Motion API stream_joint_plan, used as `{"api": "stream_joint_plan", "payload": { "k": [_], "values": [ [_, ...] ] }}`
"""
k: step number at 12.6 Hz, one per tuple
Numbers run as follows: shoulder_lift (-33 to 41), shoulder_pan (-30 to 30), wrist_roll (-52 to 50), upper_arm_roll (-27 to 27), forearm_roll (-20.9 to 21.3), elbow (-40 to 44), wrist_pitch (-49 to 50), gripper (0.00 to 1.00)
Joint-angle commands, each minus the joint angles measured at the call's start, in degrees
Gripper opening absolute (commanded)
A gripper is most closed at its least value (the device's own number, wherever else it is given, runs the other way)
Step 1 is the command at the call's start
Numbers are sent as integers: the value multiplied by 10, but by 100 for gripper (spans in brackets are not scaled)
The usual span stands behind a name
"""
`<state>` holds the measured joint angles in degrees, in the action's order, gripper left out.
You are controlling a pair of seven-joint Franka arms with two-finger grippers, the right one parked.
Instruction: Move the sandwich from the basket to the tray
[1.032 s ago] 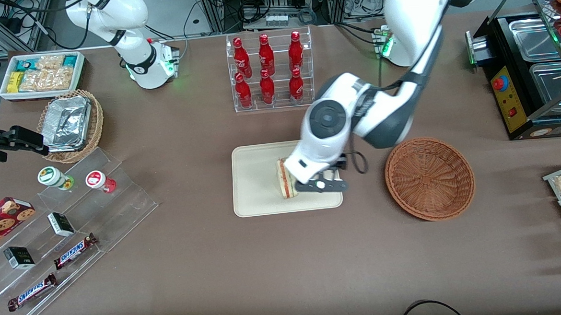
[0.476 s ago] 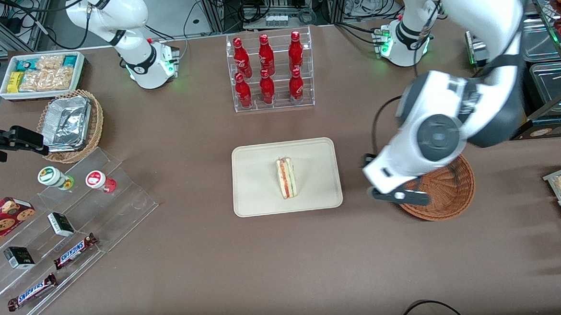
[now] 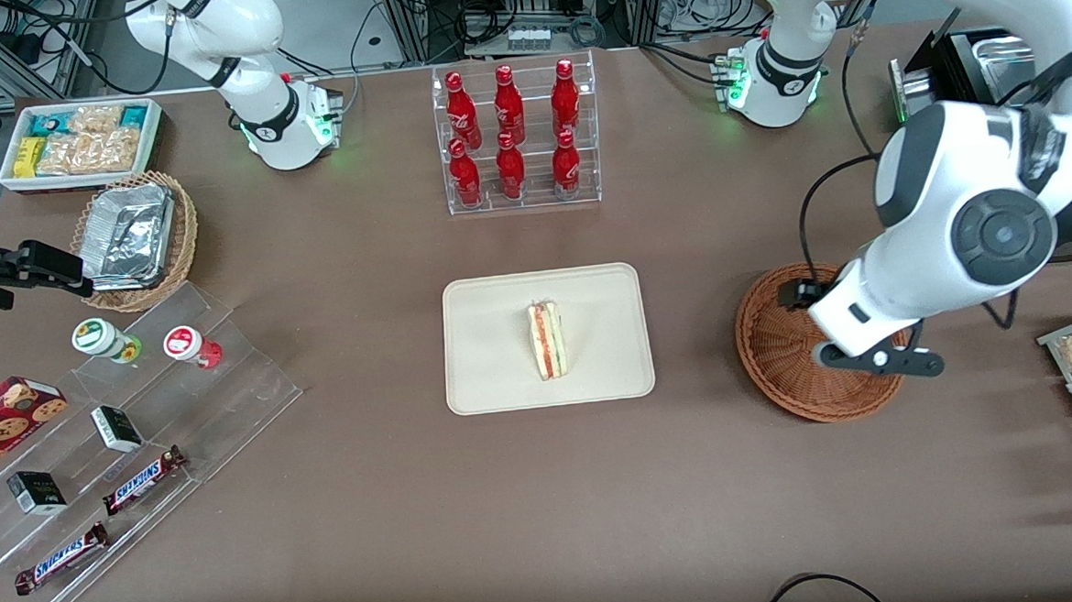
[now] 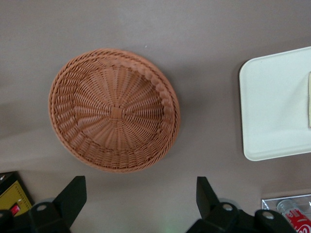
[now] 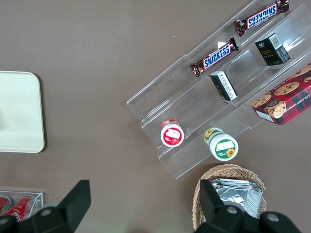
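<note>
Looking from the front, the sandwich (image 3: 547, 340) lies on the tray (image 3: 484, 359); the gripper (image 3: 877, 358) hangs above the basket (image 3: 782, 361), at the tray's three o'clock; wrist view shows jaws wide, empty, basket (image 4: 114, 109) bare; retreating high keeps both undisturbed.

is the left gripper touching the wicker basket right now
Apart. The left wrist view shows the gripper open and empty, with bare table between its fingers and the basket below. In the front view it hangs above the basket.
</note>
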<state>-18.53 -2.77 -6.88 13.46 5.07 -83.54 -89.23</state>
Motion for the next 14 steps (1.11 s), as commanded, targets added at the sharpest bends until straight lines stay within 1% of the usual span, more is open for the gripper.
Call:
{"api": "stream_joint_plan", "payload": {
  "k": [1, 8, 11, 12, 14],
  "values": [
    [72, 30, 6, 6, -1, -82, -24, 100],
    [154, 60, 11, 5, -15, -129, 7, 100],
    [184, 89, 57, 4, -17, -129, 46, 100],
    [191, 89, 58, 2, -17, -129, 55, 100],
    [206, 77, 58, -22, -17, -129, 70, 100]
  ]
}}
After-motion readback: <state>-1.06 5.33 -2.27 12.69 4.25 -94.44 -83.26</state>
